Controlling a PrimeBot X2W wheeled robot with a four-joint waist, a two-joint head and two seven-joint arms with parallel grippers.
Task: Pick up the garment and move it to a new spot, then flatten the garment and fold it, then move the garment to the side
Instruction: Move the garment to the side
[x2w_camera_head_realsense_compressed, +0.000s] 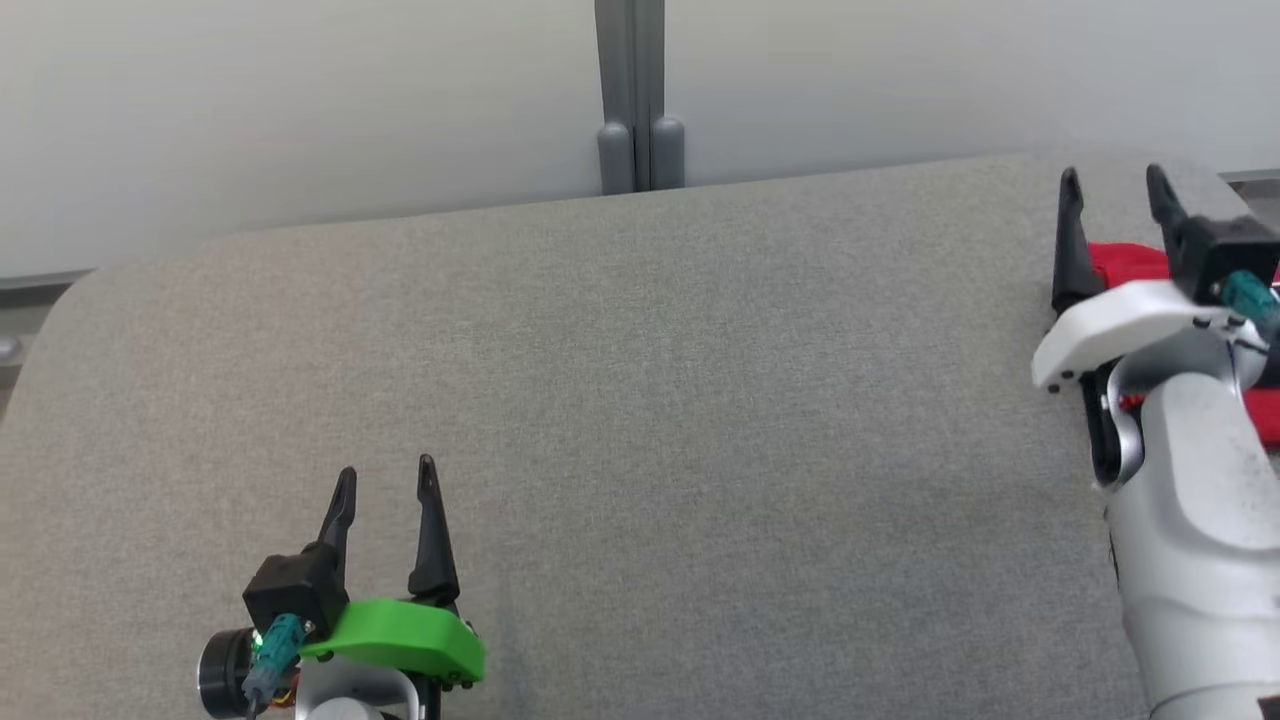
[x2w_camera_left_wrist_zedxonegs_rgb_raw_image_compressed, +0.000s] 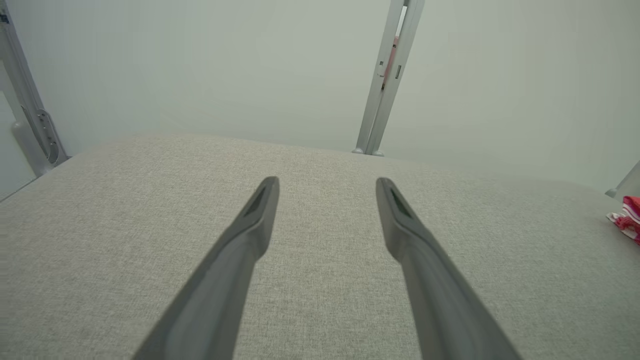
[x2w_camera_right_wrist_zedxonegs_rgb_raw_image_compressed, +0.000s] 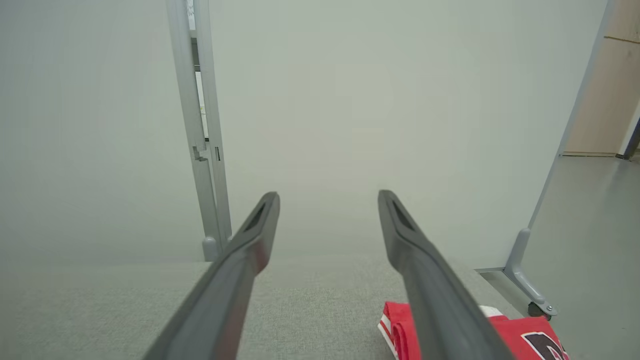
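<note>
**A:** Two claws. What are they doing?

**B:** Both stand apart, holding nothing. The left claw (x2w_camera_head_realsense_compressed: 386, 465) sits at seven o'clock over the grey table (x2w_camera_head_realsense_compressed: 640, 380). The right claw (x2w_camera_head_realsense_compressed: 1112, 172) is at two o'clock, above a red garment (x2w_camera_head_realsense_compressed: 1125, 262) with white stripes, folded at the table's right edge.

**A:** Starting or finished?

**B:** Either fits: the garment is waiting to be lifted, or is set aside. If a grasp is due, pinch a thick fold, away from the table's edge.

**A:** Any writing?

**B:** A dark printed mark (x2w_camera_right_wrist_zedxonegs_rgb_raw_image_compressed: 542, 345), cut off, unreadable.
</note>
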